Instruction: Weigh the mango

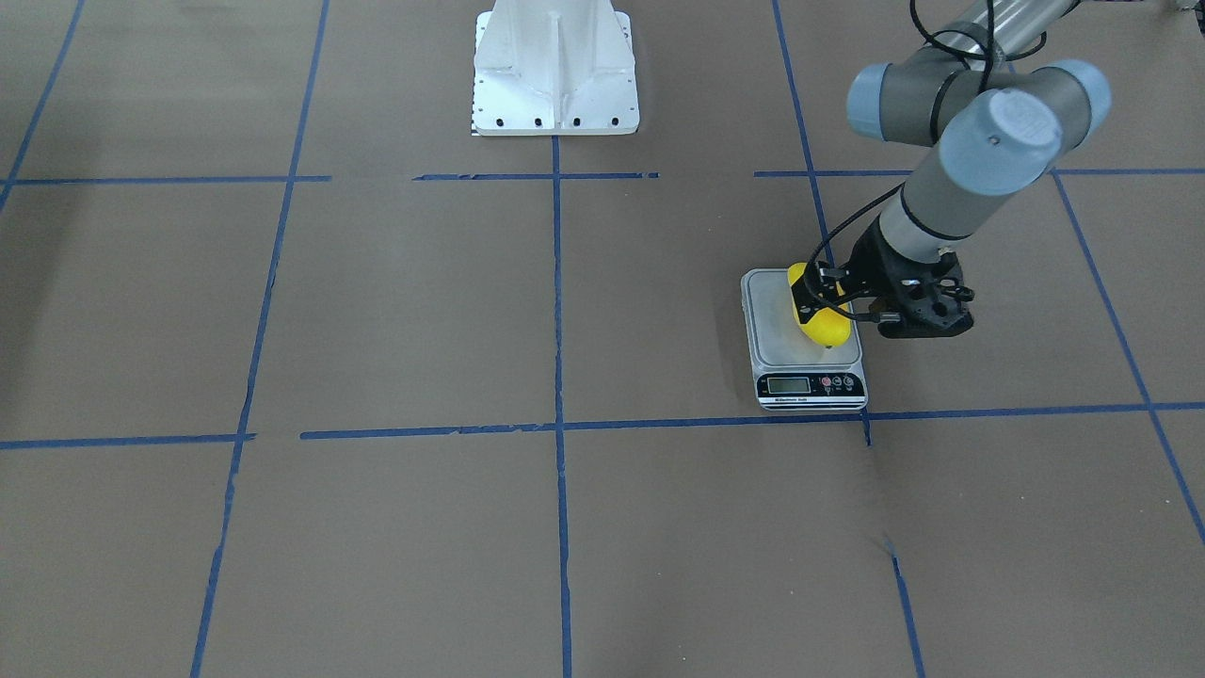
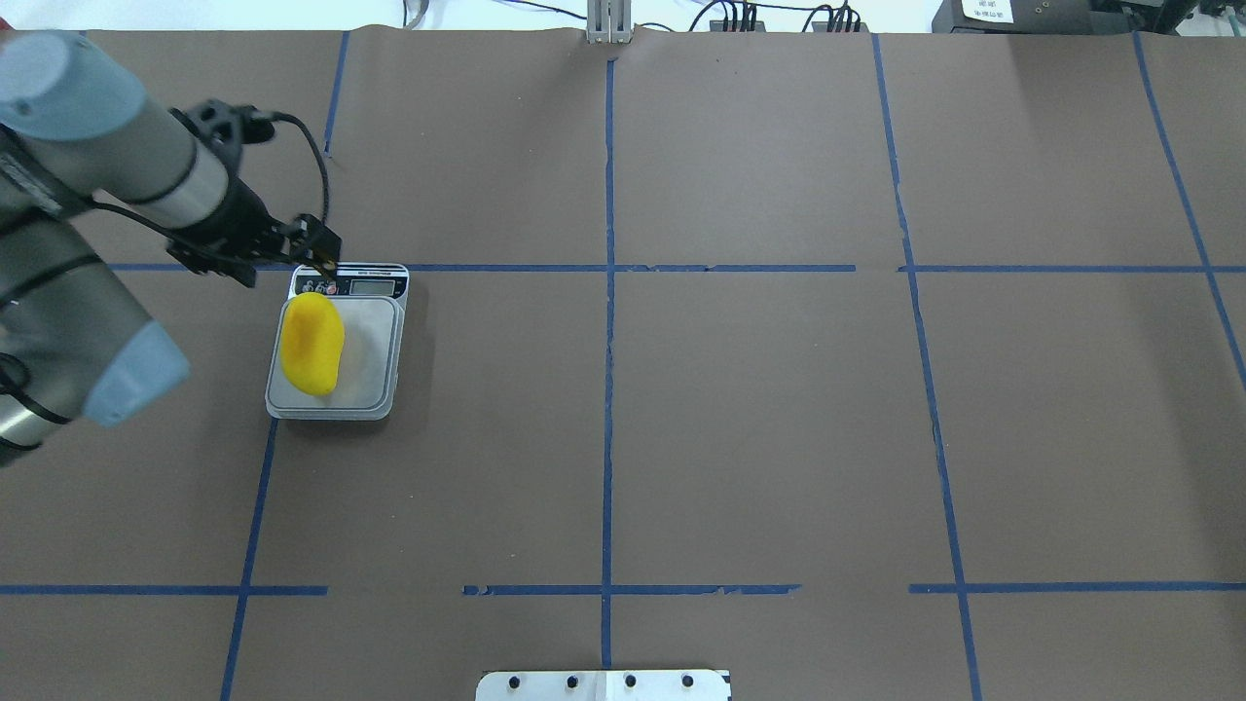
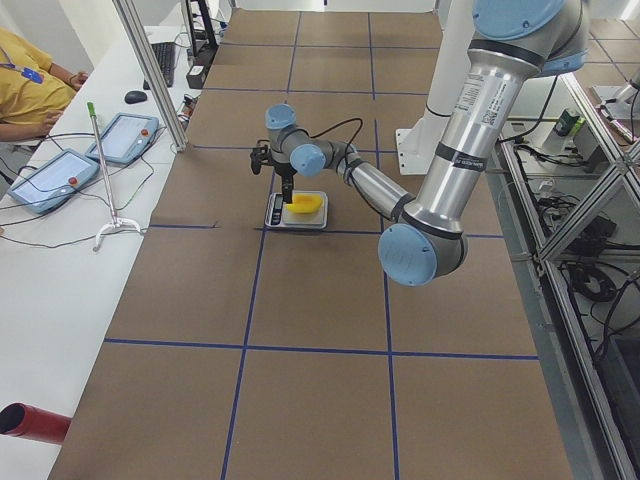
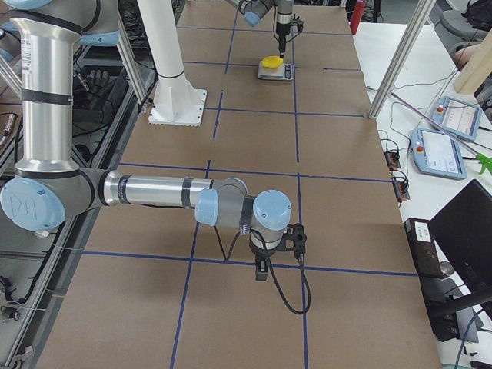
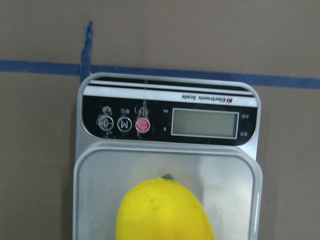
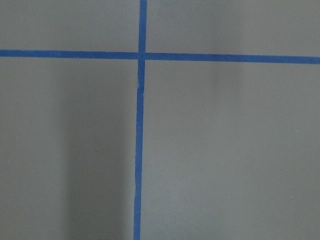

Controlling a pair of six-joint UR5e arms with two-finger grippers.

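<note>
The yellow mango (image 2: 311, 344) lies lengthwise on the grey scale (image 2: 375, 355), on the left part of its platform. It also shows in the front view (image 1: 823, 323) and in the left wrist view (image 5: 162, 212). My left gripper (image 2: 329, 263) is open and empty, with its tip just above the scale's button panel (image 5: 122, 123), at the mango's far end and apart from it. The scale's display (image 5: 204, 123) is blank. My right gripper (image 4: 261, 270) shows only in the right side view, low over the table and far from the scale. I cannot tell whether it is open or shut.
The brown paper table top (image 2: 759, 409) carries a grid of blue tape lines. The robot's white base plate (image 1: 555, 71) is at the table's robot side. Operators' tablets (image 3: 120, 135) lie on a side bench beyond the table's far edge.
</note>
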